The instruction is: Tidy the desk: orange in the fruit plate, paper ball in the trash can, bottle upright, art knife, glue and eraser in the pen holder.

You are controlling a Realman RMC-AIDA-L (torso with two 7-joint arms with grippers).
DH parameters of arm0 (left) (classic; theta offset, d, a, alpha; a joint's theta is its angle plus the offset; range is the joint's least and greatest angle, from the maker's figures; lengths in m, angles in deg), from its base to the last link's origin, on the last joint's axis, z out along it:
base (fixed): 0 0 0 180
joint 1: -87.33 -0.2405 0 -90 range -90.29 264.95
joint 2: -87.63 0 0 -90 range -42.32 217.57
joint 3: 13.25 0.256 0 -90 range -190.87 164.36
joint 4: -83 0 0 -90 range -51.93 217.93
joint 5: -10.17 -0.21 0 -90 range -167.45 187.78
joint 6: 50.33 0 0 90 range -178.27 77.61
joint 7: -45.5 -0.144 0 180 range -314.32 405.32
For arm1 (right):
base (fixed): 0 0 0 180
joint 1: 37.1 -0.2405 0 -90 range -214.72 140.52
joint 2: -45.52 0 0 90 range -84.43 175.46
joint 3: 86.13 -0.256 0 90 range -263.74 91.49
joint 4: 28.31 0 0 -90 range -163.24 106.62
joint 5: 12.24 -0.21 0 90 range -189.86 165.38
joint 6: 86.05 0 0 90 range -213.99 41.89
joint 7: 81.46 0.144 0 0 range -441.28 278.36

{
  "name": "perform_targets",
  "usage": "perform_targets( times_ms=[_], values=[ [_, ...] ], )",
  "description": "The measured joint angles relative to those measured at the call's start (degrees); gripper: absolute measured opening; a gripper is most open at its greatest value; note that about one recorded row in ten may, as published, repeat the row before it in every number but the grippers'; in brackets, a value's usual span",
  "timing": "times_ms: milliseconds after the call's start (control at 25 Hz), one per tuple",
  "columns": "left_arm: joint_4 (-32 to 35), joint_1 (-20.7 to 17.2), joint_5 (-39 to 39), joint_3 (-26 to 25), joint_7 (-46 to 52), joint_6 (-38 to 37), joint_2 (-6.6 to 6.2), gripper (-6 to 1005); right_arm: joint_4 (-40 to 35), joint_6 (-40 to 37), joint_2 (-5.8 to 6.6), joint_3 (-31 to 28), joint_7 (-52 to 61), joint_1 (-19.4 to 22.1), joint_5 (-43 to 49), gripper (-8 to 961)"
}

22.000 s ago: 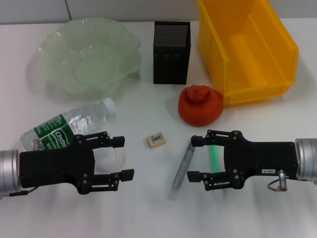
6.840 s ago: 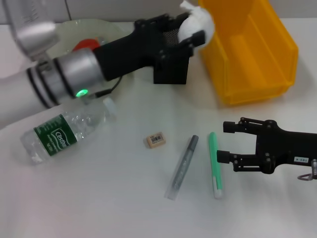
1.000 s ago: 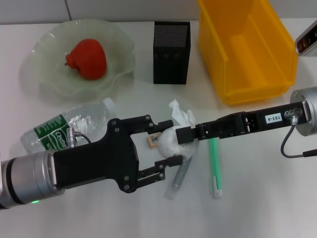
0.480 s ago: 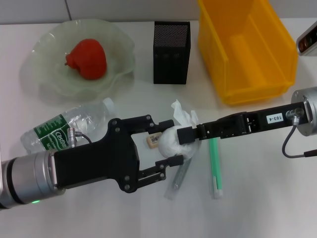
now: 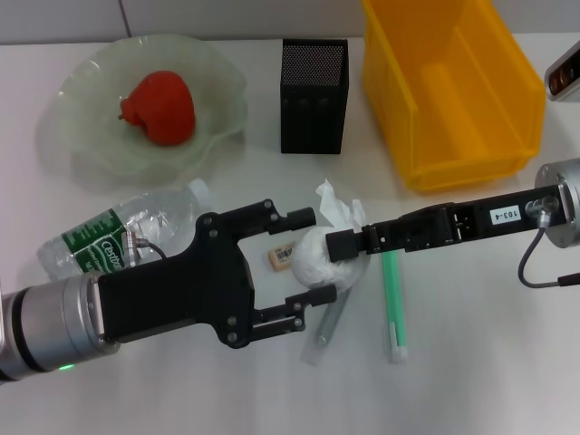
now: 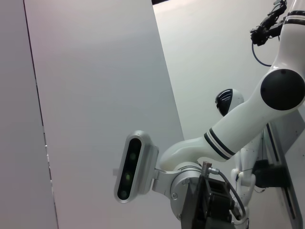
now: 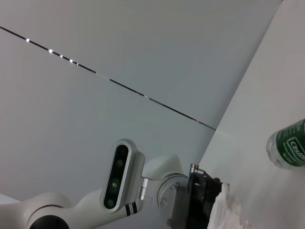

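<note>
A white surface (image 5: 471, 362) carries all items under review except the paper ball, with a pale wall behind it. The paper ball (image 5: 314, 256) is held in the air above mid-surface at the point where both arms meet: the right claw (image 5: 343, 245) is closed on its right side, while the left claw (image 5: 304, 256) stands spread wide around it, one finger above and one below, with no visible contact. The ball is judged very light, soft and crushable; a loose crumpled tail juts upward from it, so a hold across the dense round body is sounder than one on the tail, and modest pressure should suffice. The yellow trash can (image 5: 453, 91) stands well apart at the far right. The orange (image 5: 159, 109) lies in the fruit plate (image 5: 82, 145). The bottle (image 5: 122, 237) lies on its side, partly under the left arm; its thin clear plastic looks smooth and liable to dent, so the labelled mid-body is the likely hold. The eraser (image 5: 280, 256) lies below the ball. A grey pen-shaped item (image 5: 324, 328), probably the art knife, and a green stick (image 5: 393, 304), probably the glue, lie near the ball, both slender and rigid. The black mesh pen holder (image 5: 314, 94) stands upright.
</note>
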Motion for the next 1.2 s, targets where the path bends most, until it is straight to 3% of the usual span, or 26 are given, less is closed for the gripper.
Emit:
perform_targets(
  times_ms=[80, 320, 520, 1040, 1160, 1200],
  values=[
    [-0.01, 0.01, 0.06, 0.0, 0.0, 0.01, 0.0, 530, 0.0, -0.01, 0.0, 0.0, 0.0, 0.02, 0.0, 479],
    [-0.02, 0.05, 0.07, 0.0, 0.0, 0.01, 0.0, 737, 0.0, -0.01, 0.0, -0.06, -0.09, 0.1, 0.0, 476],
    [-0.05, 0.05, 0.3, 0.0, 0.49, 1.07, 0.01, 819, 0.0, 0.34, 0.19, -0.08, -0.3, 0.42, 0.0, 466],
    [-1.15, -0.64, 0.37, -0.8, 1.71, 9.2, -0.42, 819, -2.4, 7.11, 2.03, -0.31, -4.56, 2.69, 0.08, 465],
    [-1.18, -0.79, 0.47, -1.16, 3.32, 11.11, -0.48, 818, -2.82, 8.22, 2.37, -2.34, -7.39, 3.55, 0.09, 465],
    [-1.2, -0.81, 0.48, -1.29, 3.82, 11.79, -0.5, 818, -3.17, 8.38, 2.31, -5.64, -10.44, 4.43, -0.07, 464]
  ],
)
